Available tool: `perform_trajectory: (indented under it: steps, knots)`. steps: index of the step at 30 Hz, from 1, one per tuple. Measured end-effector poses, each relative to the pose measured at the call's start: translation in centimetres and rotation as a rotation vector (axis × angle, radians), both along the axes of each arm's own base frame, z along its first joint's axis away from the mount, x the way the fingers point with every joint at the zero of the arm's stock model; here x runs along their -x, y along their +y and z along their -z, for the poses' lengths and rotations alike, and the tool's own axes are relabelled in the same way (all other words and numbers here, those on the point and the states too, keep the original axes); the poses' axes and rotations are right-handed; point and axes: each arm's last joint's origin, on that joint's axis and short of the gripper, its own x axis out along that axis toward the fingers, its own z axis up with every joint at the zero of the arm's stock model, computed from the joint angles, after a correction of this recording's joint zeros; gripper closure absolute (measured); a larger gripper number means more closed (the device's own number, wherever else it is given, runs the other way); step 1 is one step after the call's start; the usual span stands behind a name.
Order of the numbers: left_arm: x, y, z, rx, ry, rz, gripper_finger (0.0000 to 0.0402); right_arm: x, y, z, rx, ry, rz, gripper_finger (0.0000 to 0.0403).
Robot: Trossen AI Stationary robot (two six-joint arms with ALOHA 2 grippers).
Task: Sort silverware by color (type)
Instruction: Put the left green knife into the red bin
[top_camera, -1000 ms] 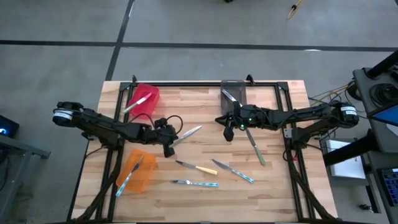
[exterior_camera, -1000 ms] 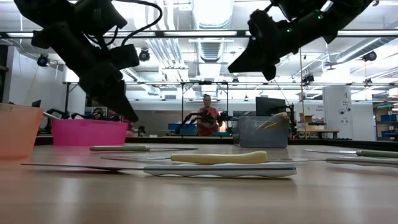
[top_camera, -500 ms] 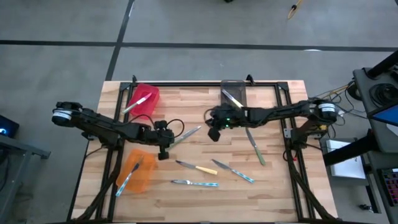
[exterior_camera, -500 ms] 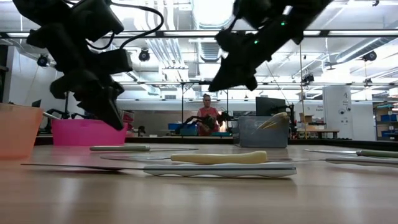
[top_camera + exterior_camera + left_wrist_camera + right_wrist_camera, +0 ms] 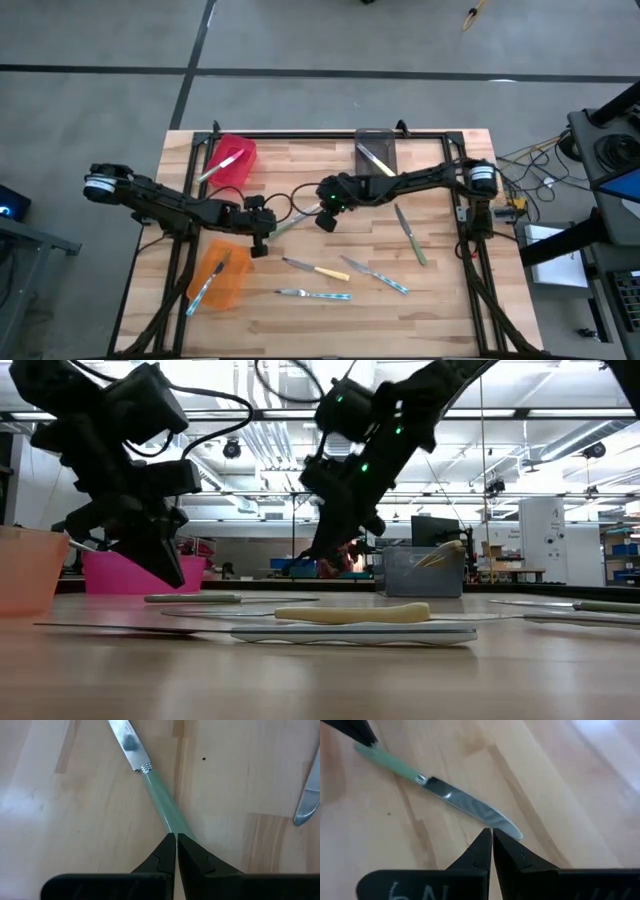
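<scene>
Five knives [image 5: 318, 271] lay loose on the table [image 5: 440, 300]; three bins [image 5: 221, 274]; both grippers [image 5: 258, 243] [image 5: 325, 220] stood closed, empty.

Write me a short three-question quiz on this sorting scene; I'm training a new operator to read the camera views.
1. True or false: both grippers are shut, with nothing between their jaws.
2. Which bin holds a light-blue-handled knife? A) pink bin B) orange bin C) grey bin
3. Which knife lies between the two grippers?

Key:
1. True. The left gripper is at the handle end and the right gripper at the blade tip; the knife lies flat on the table.
2. B, the orange bin. The pink bin and grey bin show no blue handle.
3. The green-handled knife.
</scene>
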Motion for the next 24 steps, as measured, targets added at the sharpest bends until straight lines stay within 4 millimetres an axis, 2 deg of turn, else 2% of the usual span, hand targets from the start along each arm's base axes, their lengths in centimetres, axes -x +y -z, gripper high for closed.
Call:
perform_trajectory:
  steps: [10,20,24]
  knots:
    - [0.0,0.0,0.0,0.021,-0.008,-0.031,0.0401,-1.4,-0.2,4.1,-0.011,0.09,0.002,0.0394]
    - [0.2,0.0,0.4,0.024,-0.007,-0.036,0.0401,-1.8,-0.4,4.4,0.038,0.097,0.009,0.0394]
    - [-0.2,0.0,0.8,0.044,-0.022,-0.062,0.0402,-2.1,-1.5,4.3,0.093,0.055,0.014,0.0394]
